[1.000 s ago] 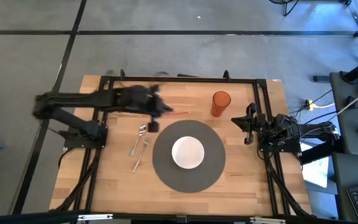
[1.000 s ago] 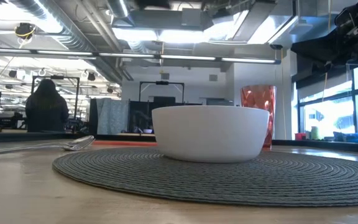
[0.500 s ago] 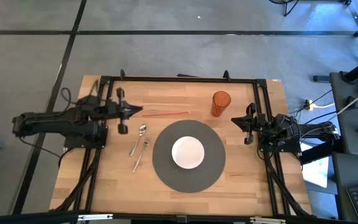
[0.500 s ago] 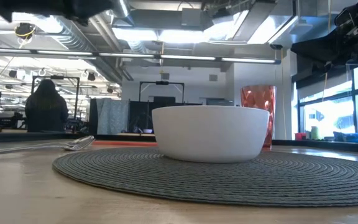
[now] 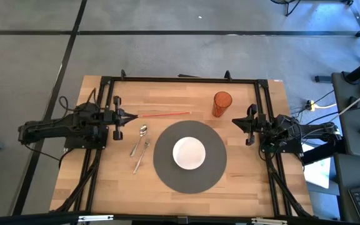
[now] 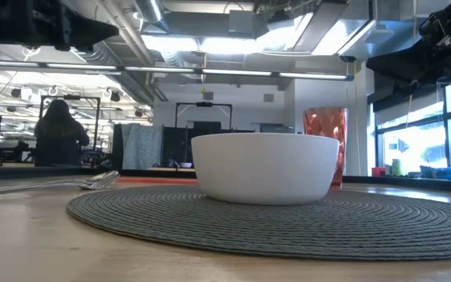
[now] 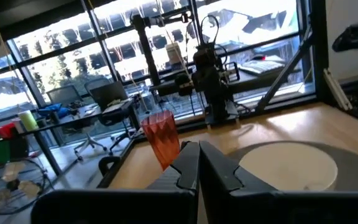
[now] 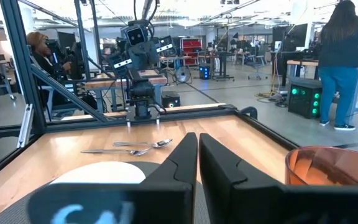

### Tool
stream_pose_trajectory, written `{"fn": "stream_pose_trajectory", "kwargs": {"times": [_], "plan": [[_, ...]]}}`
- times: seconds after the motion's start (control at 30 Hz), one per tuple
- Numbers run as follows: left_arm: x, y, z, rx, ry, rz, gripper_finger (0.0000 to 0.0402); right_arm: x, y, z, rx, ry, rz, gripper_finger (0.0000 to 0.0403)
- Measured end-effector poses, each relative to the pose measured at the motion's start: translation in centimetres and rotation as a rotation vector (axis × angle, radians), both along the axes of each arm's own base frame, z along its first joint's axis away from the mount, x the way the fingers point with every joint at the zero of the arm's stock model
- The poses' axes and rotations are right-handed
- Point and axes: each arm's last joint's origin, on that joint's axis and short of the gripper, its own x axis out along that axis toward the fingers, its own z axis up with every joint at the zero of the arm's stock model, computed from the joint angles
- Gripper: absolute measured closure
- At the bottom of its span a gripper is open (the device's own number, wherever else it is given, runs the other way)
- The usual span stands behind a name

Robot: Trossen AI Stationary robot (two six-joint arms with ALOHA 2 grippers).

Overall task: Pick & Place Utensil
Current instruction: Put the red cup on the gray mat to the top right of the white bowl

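Right now both arms sit pulled back at opposite edges of the bench (image 5: 242, 187), neither one carrying anything. At the left edge the left gripper (image 5: 129, 115) has its two dark fingers (image 7: 185, 169) pressed tight together, empty, its tip pointing inward at the near end of a thin red stick (image 5: 165, 114) (possibly a straw or chopstick; too slender to tell) that lies flat toward the far edge. Whether the tip actually touches the stick cannot be told from above. Over at the right edge, the right gripper (image 5: 237, 120) is likewise clenched on nothing, pointing in across the bench.

Two utensils lie on the bare wood between the left gripper and the round grey placemat (image 5: 189, 178): a spoon (image 5: 140, 137), its bowl toward the far edge, and a fork (image 5: 141, 155) just beside it, nearer the mat. They lie side by side at a slant, close enough that they may touch. Neither gripper is near them.

A white bowl (image 5: 189, 153) sits in the middle of the placemat. An orange faceted cup (image 5: 222, 104) stands upright off the mat, toward the far right corner. Beyond the bench, a person (image 6: 60, 133) in dark clothing shows in the room.
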Motion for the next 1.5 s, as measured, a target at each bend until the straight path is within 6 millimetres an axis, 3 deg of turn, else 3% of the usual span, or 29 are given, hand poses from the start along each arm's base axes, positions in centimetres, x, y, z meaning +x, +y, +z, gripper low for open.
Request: {"fn": "stream_pose_trajectory", "kwargs": {"times": [0.2, 0.47, 0.63, 1.5], "plan": [[-1.0, -0.4, -0.2, -0.004, -0.02, -0.079, 0.04, 0.0, 0.0, 0.0, 0.0, 0.0, -0.001, 0.0384], [-0.8, -0.2, -3.9, -0.031, -0.036, -0.038, 0.04, 0.0, 0.0, 0.0, 0.004, 0.004, 0.0, 0.0384], [-0.6, -0.1, -5.0, -0.033, -0.035, -0.027, 0.0399, 0.0, 0.0, -0.1, 0.0, 0.01, -0.001, 0.0384], [-0.5, 0.1, -5.8, -0.095, 0.037, 0.049, 0.0399, 0.0, 0.0, -0.3, -0.001, 0.03, -0.001, 0.0384]]}}
